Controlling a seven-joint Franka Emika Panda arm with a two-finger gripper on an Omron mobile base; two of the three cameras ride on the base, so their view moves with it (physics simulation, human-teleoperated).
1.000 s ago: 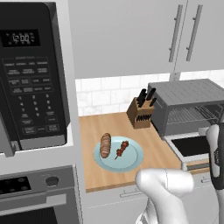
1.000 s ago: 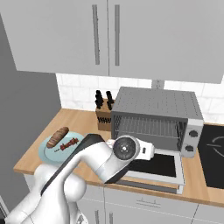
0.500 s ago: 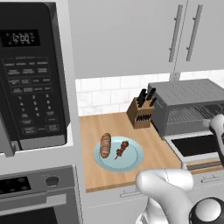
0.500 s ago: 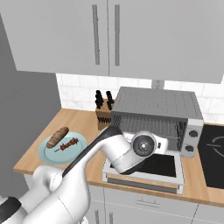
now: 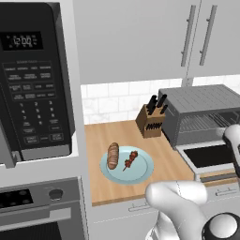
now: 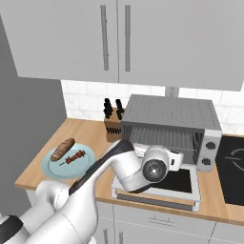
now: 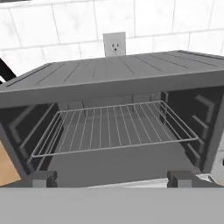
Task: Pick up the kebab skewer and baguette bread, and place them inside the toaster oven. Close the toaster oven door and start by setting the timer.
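The baguette bread (image 5: 113, 155) (image 6: 63, 148) and the kebab skewer (image 5: 130, 160) (image 6: 74, 157) lie side by side on a pale blue plate (image 5: 140, 174) (image 6: 50, 167) on the wooden counter. To their right stands the toaster oven (image 5: 201, 101) (image 6: 171, 112) (image 7: 113, 74). The toaster oven door (image 5: 211, 155) (image 6: 183, 182) is folded down flat, baring an empty wire rack (image 7: 113, 127). My gripper (image 7: 113, 179) hovers just above the door, facing the oven mouth. It is open, with nothing between its fingertips (image 7: 43, 178). My hand (image 6: 157, 164) is well right of the plate.
A knife block (image 5: 151, 121) (image 6: 113, 125) stands between the plate and the toaster oven. A black microwave (image 5: 35, 79) hangs at the left above a built-in steel oven (image 5: 42, 206). A black cooktop (image 6: 233, 157) lies right of the toaster oven. White cabinets hang overhead.
My arm has swung right, and the hand has come in front of the toaster oven's opening. The gripper stayed open. The plate, bread and skewer have not moved.
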